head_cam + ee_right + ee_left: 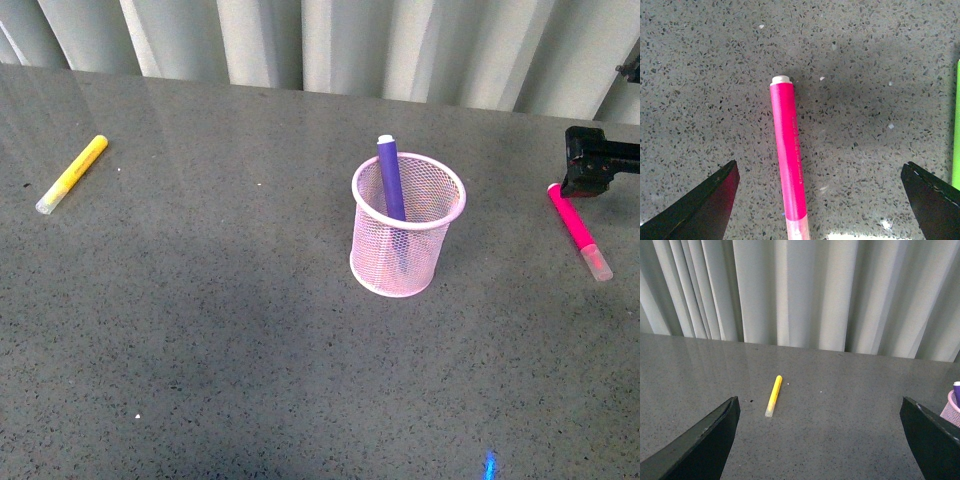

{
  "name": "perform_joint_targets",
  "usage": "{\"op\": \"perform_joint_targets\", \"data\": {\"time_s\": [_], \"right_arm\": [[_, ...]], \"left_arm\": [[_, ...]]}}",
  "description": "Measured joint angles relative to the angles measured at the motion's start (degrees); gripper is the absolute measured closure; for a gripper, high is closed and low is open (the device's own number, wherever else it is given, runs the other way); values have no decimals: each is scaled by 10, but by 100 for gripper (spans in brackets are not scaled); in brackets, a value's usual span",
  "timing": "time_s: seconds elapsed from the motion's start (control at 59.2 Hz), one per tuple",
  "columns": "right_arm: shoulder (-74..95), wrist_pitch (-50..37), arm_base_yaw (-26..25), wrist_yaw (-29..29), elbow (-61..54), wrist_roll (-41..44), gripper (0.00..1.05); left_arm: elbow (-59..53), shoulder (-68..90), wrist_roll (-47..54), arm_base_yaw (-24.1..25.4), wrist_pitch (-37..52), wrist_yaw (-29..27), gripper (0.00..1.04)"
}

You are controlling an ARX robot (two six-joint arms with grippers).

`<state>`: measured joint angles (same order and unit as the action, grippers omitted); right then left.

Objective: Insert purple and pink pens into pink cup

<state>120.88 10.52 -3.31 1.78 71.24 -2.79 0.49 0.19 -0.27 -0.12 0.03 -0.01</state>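
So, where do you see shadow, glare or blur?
Front view: soft shadow on the table left of the pink cup. Left wrist view: shadow in the curtain folds. Right wrist view: pink pen sharp, white glare beside its cap.

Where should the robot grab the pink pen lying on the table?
Grab the pink pen around the middle of its barrel, coming straight down from above. It lies flat on the table, and the open right gripper has a finger on each side.
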Motion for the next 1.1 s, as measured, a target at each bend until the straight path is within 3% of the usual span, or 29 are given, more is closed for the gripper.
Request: {"op": "perform_joint_targets", "data": {"time_s": [0.811, 1.047, 1.098], "right_arm": [[89, 38, 41, -3, 82, 11, 7], [90, 41, 42, 3, 85, 26, 38], [90, 38, 42, 4, 82, 26, 48]], "left_arm": [[0, 0, 0, 0, 0, 0, 7], [0, 0, 0, 0, 0, 0, 7], [0, 0, 0, 0, 0, 0, 7]]}}
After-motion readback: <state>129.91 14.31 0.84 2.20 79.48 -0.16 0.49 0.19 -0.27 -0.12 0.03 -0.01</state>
